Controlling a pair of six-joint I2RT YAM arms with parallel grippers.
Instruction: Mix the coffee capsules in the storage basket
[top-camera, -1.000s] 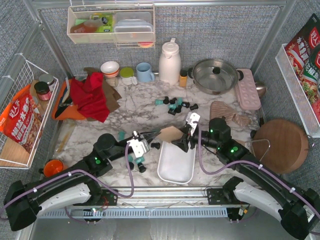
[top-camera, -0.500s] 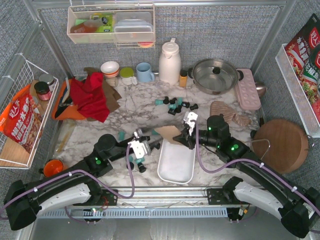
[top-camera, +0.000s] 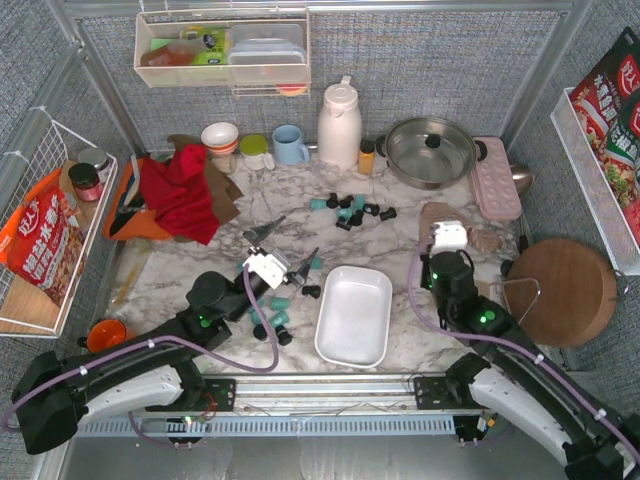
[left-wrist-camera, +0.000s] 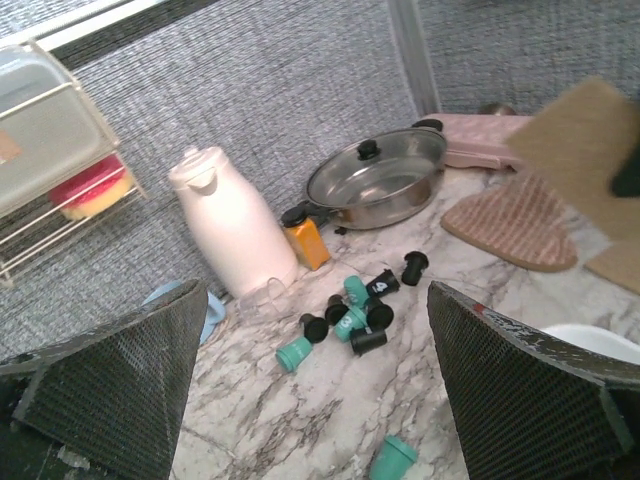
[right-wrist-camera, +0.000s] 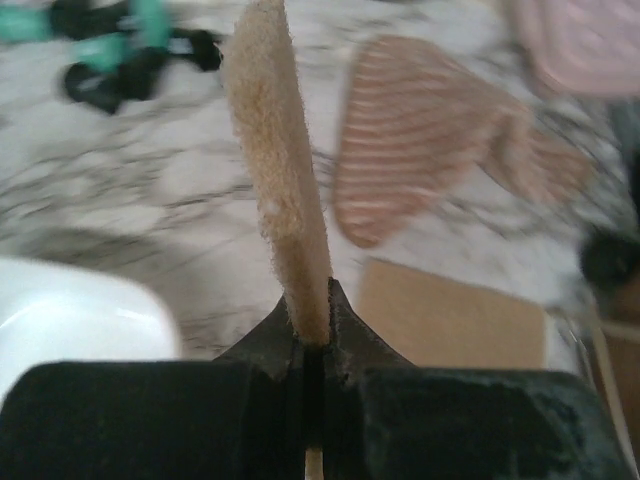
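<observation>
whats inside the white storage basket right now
Nothing: the storage basket shows a bare white floor from above, with no part of it covered. The coffee capsules all lie outside on the marble table, one cluster beyond it, another to its left.

Storage basket (top-camera: 353, 316) empty; coffee capsules (left-wrist-camera: 347, 320) scattered outside.

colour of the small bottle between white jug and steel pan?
The small bottle is orange with a black cap, clearest in the left wrist view.

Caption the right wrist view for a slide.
Right gripper pinches a tan pad upright, white storage basket at lower left.
</observation>
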